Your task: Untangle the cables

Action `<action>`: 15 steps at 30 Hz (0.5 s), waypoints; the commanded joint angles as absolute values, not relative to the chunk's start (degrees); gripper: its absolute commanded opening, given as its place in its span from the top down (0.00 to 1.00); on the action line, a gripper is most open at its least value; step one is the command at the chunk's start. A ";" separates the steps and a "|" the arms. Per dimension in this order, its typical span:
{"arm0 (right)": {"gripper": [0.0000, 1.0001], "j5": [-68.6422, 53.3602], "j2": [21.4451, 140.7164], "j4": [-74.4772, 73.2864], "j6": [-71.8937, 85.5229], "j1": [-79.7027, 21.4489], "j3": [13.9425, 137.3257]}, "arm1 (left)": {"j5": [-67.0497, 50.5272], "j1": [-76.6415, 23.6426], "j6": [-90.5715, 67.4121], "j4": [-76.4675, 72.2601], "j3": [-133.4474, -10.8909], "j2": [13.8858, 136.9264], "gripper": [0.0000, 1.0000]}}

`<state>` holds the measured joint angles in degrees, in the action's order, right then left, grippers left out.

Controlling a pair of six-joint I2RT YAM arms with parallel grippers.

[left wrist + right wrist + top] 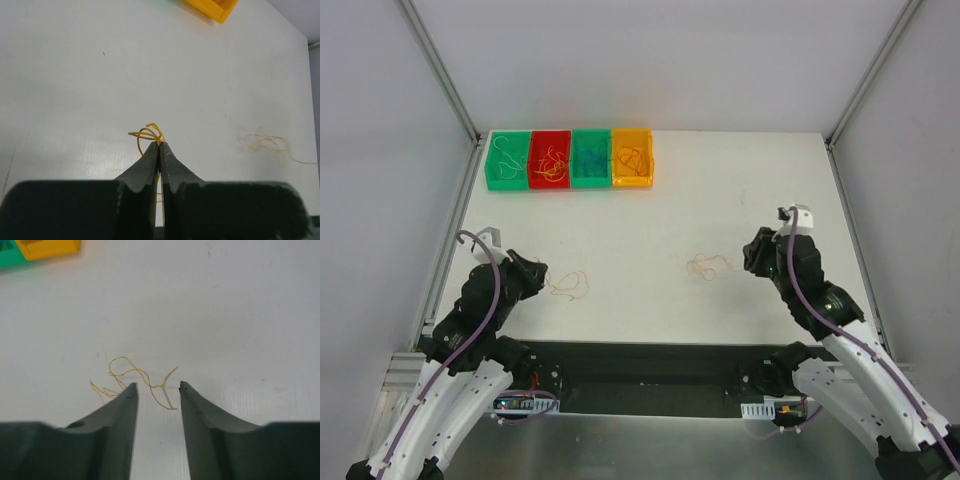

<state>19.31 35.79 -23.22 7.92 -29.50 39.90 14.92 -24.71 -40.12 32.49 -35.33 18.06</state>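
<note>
**A:** Item 1, your left gripper (160, 145)?
**B:** Dark tapered fingers pressed together, pinching a thin yellow cable (150, 131). It curls into small loops above the tips, and its lower run is hidden behind the fingers.
**A:** Item 2, your right gripper (156, 386)?
**B:** Fingers parted, nothing held. The tips are well above and to the right of a fine, wavy pale orange cable (131, 370) lying loose on the matte white table (240, 315).
**A:** Item 3?
**B:** 4 glossy plastic bins (592, 182) at the far edge: green, red, green, orange. Each holds tangled wires (552, 163) too small for you to sort out.
</note>
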 commanded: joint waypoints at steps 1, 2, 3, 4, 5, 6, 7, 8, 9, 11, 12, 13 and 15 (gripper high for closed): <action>0.48 14.06 40.16 -22.68 8.62 -29.53 37.97 | 2.57 -24.61 -41.04 25.06 -33.05 15.73 1.00; 0.45 11.63 40.78 -22.07 8.35 -29.62 37.79 | 1.33 -24.61 -41.22 24.35 -32.70 15.82 1.00; 0.41 8.30 41.13 -20.15 8.26 -29.97 37.27 | 0.10 -24.70 -41.48 23.65 -32.52 16.17 1.00; 0.37 4.61 41.48 -17.78 8.61 -30.67 36.48 | -1.57 -24.61 -41.92 23.21 -32.43 16.78 1.00; 0.34 0.66 42.09 -14.45 9.48 -31.37 35.69 | -2.97 -24.61 -42.10 22.59 -32.34 17.31 1.00; 0.32 -5.65 42.97 -10.85 10.62 -32.51 34.64 | -4.03 -24.61 -42.80 21.80 -32.17 18.01 1.00; 0.31 -8.32 44.20 -7.33 12.46 -35.22 33.93 | -5.26 -24.61 -43.50 20.84 -31.82 18.63 1.00; 0.29 -9.83 45.86 -3.38 14.22 -38.03 33.40 | -6.40 -24.61 -43.68 19.70 -31.64 19.07 1.00; 0.29 -10.45 48.14 -0.29 16.15 -40.58 32.88 | -7.11 -24.61 -44.12 18.82 -31.29 19.33 1.00; 0.29 -10.02 52.80 8.84 20.02 -46.03 31.91 | -7.82 -24.61 -45.26 16.97 -30.59 19.42 1.00; 0.29 -9.41 55.43 13.05 22.91 -48.49 31.64 | -8.08 -24.61 -45.61 16.35 -30.32 19.42 1.00; 0.28 -8.80 57.98 16.23 24.59 -50.78 31.64 | -8.17 -24.61 -45.79 15.91 -30.15 19.51 1.00; 0.28 -5.30 62.21 19.15 26.88 -54.82 32.51 | -8.44 -24.61 -46.05 15.56 -30.06 19.60 1.00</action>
<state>-5.48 55.99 2.70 18.26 -48.36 32.25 -5.17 -24.71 -44.10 20.82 -30.46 19.38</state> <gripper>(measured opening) 0.713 0.006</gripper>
